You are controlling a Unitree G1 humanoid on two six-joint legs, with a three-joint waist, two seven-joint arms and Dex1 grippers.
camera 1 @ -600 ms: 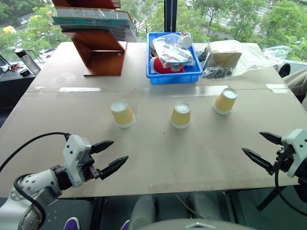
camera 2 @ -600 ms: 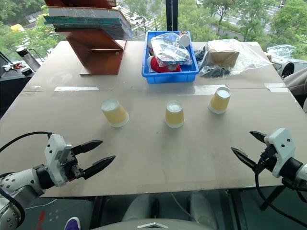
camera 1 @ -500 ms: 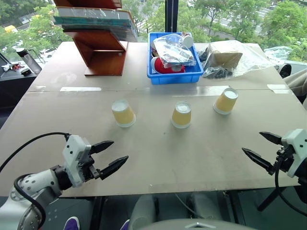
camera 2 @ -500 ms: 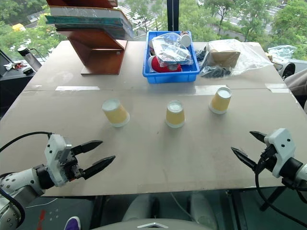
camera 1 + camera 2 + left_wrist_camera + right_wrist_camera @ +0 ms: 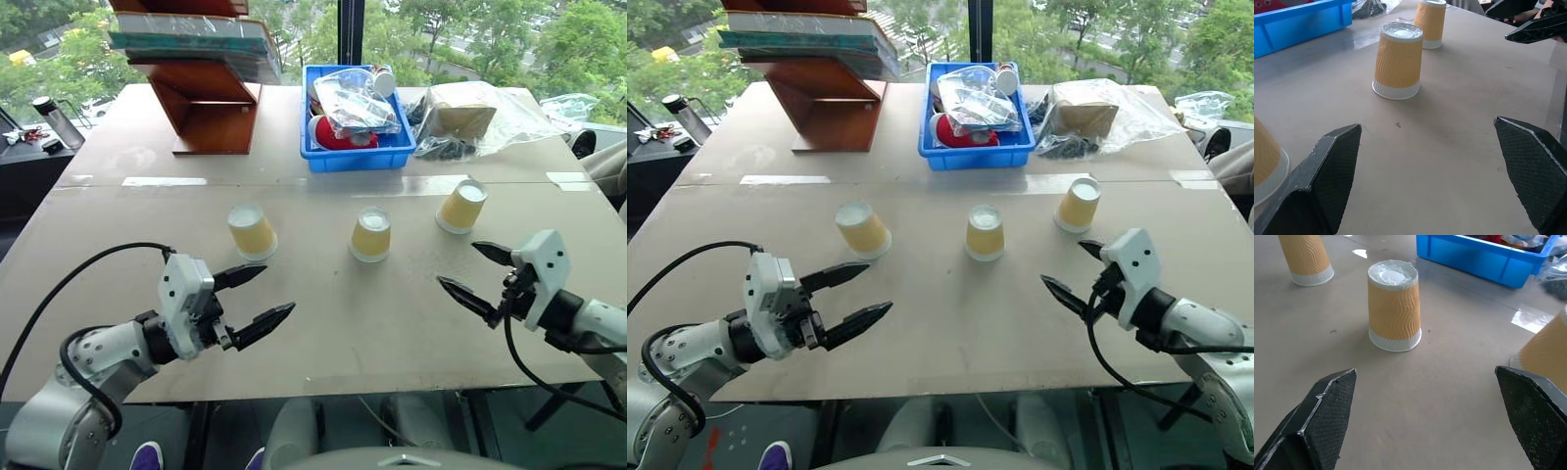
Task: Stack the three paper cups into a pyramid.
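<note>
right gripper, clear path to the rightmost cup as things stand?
Probably yes. The right gripper is open, and the rightmost cup stands upside down just beyond it on bare table, well apart from the middle cup.

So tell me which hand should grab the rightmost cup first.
The right hand. It hangs open just in front of the rightmost cup, while the left hand sits across the table, nearer the leftmost cup.

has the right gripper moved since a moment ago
Yes. The right gripper has come inward and forward over the table, toward the right-hand paper cup, which sits where it was.
</note>
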